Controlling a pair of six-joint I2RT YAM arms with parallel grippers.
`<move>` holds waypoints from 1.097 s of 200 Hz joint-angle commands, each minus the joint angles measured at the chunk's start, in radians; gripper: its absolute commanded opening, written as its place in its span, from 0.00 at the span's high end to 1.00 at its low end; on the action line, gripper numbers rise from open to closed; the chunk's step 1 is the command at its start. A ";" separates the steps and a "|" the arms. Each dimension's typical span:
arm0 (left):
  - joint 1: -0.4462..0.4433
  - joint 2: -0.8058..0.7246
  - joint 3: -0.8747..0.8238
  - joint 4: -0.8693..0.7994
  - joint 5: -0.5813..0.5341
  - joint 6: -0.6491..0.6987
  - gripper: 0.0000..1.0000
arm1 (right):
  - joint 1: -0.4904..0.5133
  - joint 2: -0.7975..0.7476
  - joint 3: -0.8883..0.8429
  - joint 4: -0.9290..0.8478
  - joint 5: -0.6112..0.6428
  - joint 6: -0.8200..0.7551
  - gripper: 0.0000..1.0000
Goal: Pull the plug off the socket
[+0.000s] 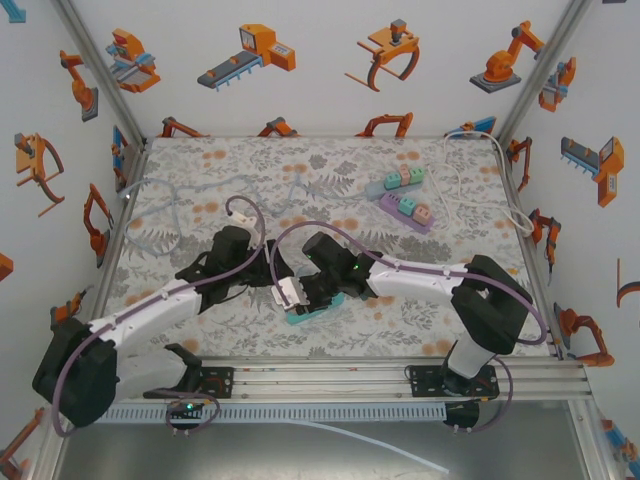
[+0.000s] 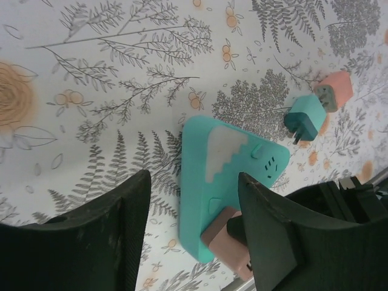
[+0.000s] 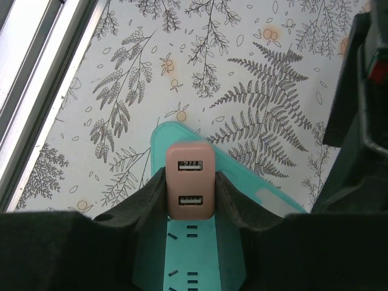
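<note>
a tabletop (image 1: 190, 205) covered in a grey fern and orange flower print fills the floor of a white booth. two white and black robot arms reach in from the near edge and meet just in front of the middle. at the far right of the tabletop lie a purple power strip (image 1: 407, 212) and a green power strip (image 1: 394, 181), side by side, each carrying coloured plugs, with a white cable (image 1: 452, 180) looping beside them.

a teal power strip (image 2: 203, 200) is held tilted above the cloth near the front edge, under both wrists. the left end effector (image 2: 193, 182) is still short of it with its fingers partly apart, and a gap shows between one finger and the strip's side. the right end effector (image 3: 190, 179) is closed on a pink usb charger plug (image 3: 190, 189), one black finger pressed against each side. this plug sits in the strip near its rounded end, its two usb ports facing up.

a loose teal plug (image 2: 305, 118) and a loose pink plug (image 2: 337, 90) lie on the cloth beyond the strip, close together.
</note>
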 commanded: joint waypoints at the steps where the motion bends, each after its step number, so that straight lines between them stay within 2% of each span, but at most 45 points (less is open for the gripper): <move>1: 0.004 0.051 -0.026 0.117 0.074 -0.075 0.46 | 0.009 -0.026 0.000 0.024 -0.025 -0.007 0.78; 52: 0.004 0.177 -0.022 0.175 0.210 -0.051 0.56 | 0.009 -0.023 -0.007 0.036 -0.021 -0.002 0.78; 101: 0.003 0.231 -0.019 0.093 0.203 0.010 0.57 | 0.009 -0.020 0.002 0.052 -0.020 -0.002 0.78; 133: 0.000 0.323 -0.015 0.122 0.285 0.024 0.60 | 0.009 -0.030 0.007 0.076 -0.023 0.009 0.78; 219: -0.015 0.351 -0.027 -0.083 0.100 0.131 0.66 | -0.010 -0.069 0.025 0.143 -0.029 0.139 0.78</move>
